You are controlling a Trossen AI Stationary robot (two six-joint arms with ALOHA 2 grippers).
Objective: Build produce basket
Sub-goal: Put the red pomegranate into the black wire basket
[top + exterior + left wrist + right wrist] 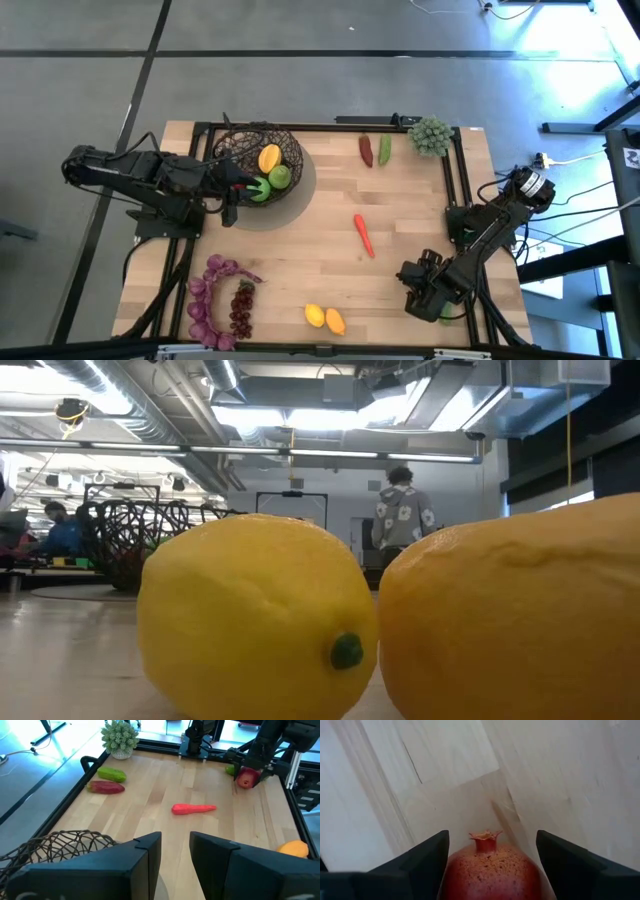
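The dark wire basket stands at the far left on a round grey mat, holding an orange-yellow fruit and green apples. My left gripper hovers open at the basket's near rim, with nothing between its fingers. At the near right corner my right gripper is shut on a red pomegranate. A carrot lies mid-table. A lemon and an orange fruit lie at the near edge, and both fill the low view. My right gripper pinches the pomegranate's round sides between its two fingers, coming from above and pointing steeply down. The crown points down, away from the gripper. In the left wrist view the fruit hangs under the fingers, seemingly just clear of the table.
A red pepper and a green cucumber lie at the far edge beside a pale-green bushy clump. Purple grapes and purple pieces lie near left. A green fruit sits behind the right gripper. A black frame borders the table.
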